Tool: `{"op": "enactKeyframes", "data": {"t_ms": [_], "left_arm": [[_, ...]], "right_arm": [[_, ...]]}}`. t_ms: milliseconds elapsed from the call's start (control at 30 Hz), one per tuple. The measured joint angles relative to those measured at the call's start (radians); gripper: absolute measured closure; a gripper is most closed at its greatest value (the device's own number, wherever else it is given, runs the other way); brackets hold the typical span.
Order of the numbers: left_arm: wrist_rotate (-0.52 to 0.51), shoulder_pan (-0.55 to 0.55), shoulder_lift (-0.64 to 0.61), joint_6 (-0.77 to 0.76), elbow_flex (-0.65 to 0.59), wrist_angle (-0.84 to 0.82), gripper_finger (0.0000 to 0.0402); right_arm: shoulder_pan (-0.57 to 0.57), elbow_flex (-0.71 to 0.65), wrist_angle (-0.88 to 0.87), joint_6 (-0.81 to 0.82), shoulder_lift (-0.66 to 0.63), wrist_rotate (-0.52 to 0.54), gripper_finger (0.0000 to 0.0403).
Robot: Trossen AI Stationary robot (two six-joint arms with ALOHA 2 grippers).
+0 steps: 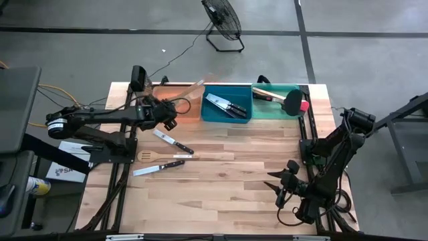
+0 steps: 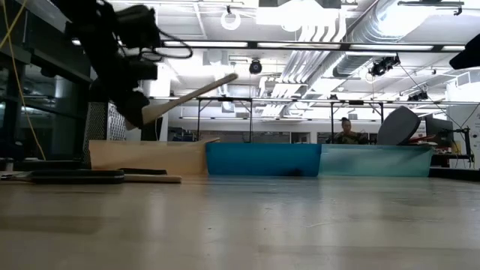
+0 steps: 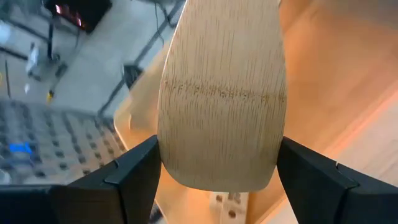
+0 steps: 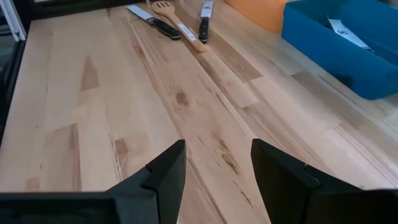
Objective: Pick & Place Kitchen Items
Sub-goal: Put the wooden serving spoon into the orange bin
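Observation:
My left gripper (image 1: 171, 112) hangs over the orange bin (image 1: 179, 102) at the table's far left, shut on a pale wooden spatula (image 1: 190, 92). The spatula's free end sticks out over the bin toward the blue bin (image 1: 227, 107). Two black-handled knives (image 1: 172, 142) (image 1: 158, 167) and a slotted wooden spoon (image 1: 164, 156) lie flat on the table, left of middle. The blue bin holds more knives. A black-headed turner (image 1: 292, 102) lies in the green bin (image 1: 281, 107). My right gripper (image 4: 217, 165) stands open above bare table near the right front corner. My left gripper pinches the spatula's broad end (image 3: 217, 155) across its width, one finger (image 3: 134, 180) on each long edge. The fingers come in from the table's left, slanting down, and meet the spatula at a steep angle. It hangs clear of the bin and tilted, its narrow end (image 2: 231, 77) higher.
The three bins stand side by side along the far edge. A wide stretch of bare wood lies between the loose utensils and my right gripper (image 1: 277, 184). Beyond the table, a fan (image 1: 224, 23) stands on the floor and a person (image 2: 346, 133) sits far off.

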Motion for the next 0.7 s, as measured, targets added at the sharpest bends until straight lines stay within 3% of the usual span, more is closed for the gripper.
{"op": "enactKeyframes", "data": {"t_ms": [500, 700], "left_arm": [[0.308, 0.271, 0.001, 0.037, -0.036, 0.048, 0.0127], [0.337, 0.311, 0.018, 0.070, -0.036, 0.036, 0.0127]], "right_arm": [[0.000, 0.000, 0.009, 0.000, 0.000, 0.003, 0.0229], [0.000, 0.000, 0.008, 0.000, 0.000, 0.015, 0.0229]]}}
